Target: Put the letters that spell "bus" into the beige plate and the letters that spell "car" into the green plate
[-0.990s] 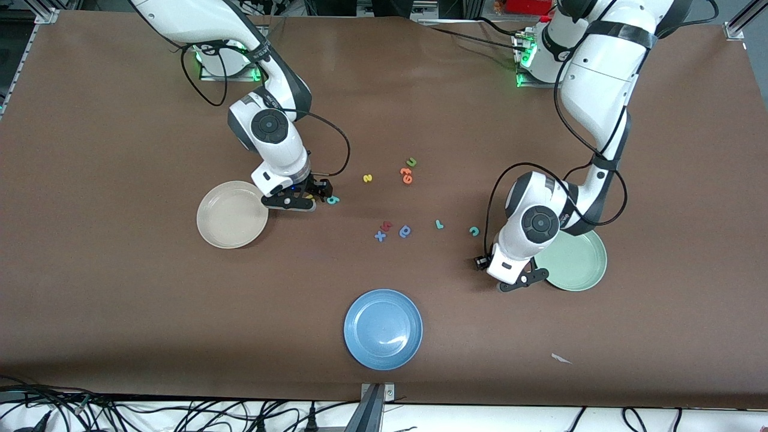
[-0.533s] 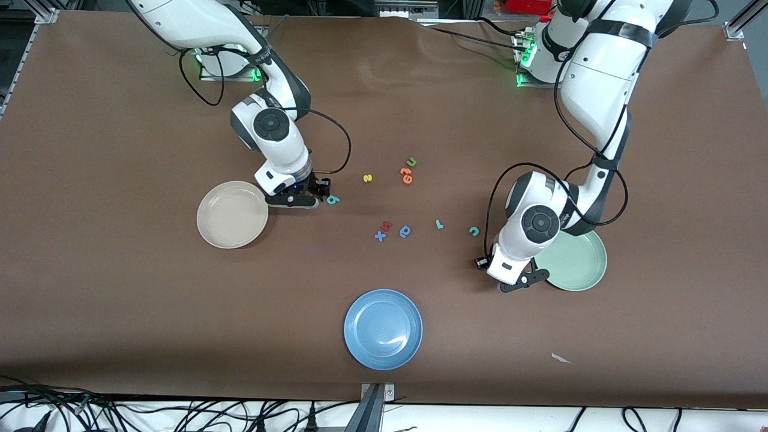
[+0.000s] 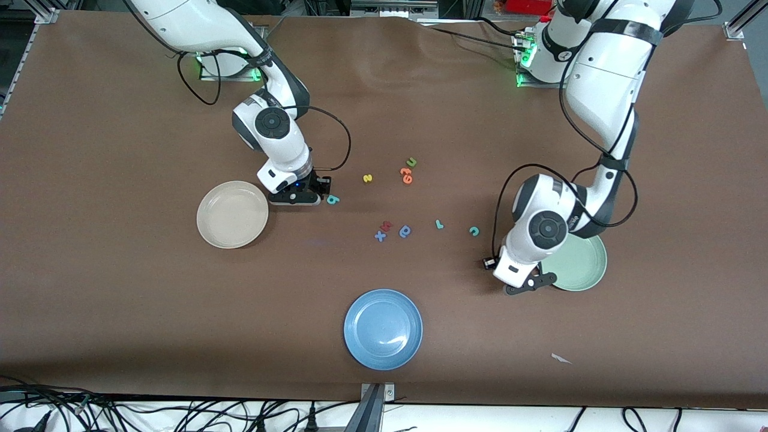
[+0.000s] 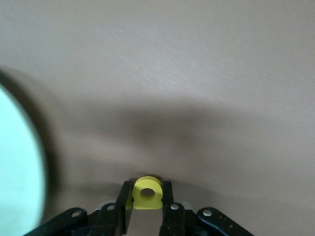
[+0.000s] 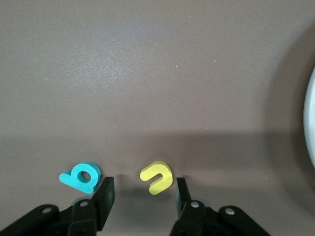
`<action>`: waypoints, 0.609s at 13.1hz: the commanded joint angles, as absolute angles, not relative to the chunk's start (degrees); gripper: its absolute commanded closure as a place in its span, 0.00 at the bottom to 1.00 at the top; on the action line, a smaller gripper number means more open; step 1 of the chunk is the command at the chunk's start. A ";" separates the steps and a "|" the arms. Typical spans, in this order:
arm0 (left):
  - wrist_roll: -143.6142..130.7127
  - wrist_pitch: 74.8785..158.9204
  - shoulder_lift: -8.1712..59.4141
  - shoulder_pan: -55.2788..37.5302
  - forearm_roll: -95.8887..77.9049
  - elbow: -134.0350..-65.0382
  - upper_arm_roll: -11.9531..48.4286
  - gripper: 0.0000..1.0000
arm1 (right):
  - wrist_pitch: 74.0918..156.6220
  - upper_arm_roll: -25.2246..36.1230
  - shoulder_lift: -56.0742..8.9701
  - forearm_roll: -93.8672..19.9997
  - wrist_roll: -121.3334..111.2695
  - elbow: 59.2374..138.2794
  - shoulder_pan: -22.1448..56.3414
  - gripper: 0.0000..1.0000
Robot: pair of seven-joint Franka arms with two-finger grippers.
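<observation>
Left tool (image 4: 145, 206): clenched on yellow "a" (image 4: 146, 192) beside green plate (image 3: 585, 264) | Right tool (image 5: 143, 194): released, straddling yellow "u" (image 5: 156, 176); centring advised before closure.

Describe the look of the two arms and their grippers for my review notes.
Both arms are glossy white with dark grey joint bands and round black caps near the wrists. Black cables loop alongside each. Green lights glow at both bases. The left gripper and right gripper are black, with flat black fingers.
</observation>
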State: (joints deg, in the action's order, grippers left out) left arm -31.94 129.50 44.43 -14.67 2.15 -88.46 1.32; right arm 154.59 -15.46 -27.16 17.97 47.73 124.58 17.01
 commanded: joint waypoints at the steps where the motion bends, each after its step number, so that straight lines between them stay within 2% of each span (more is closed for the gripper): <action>1: -22.02 123.24 40.70 -10.74 3.87 -87.80 1.49 0.85 | 155.83 -15.56 -26.89 19.51 48.87 125.42 16.79 0.46; 4: -7.87 119.89 39.29 -6.16 3.78 -88.07 1.58 0.85 | 156.18 -15.03 -26.89 20.03 48.52 125.42 16.70 0.46; 6: 3.02 119.79 39.64 -3.88 3.95 -88.77 1.41 0.81 | 157.41 -14.50 -27.59 20.74 48.52 125.42 16.70 0.46; 7: 8.21 119.79 39.73 -2.65 4.91 -88.77 1.41 0.70 | 157.93 -14.33 -28.03 20.74 48.52 125.42 16.70 0.46; 8: 12.35 119.79 39.73 -1.51 6.14 -88.77 1.49 0.27 | 158.29 -14.15 -28.12 20.74 48.52 125.42 16.70 0.46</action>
State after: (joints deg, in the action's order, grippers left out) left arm 5.08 120.13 40.33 -3.17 3.00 -87.98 0.92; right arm 156.07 -14.44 -27.67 19.15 47.73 124.66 16.91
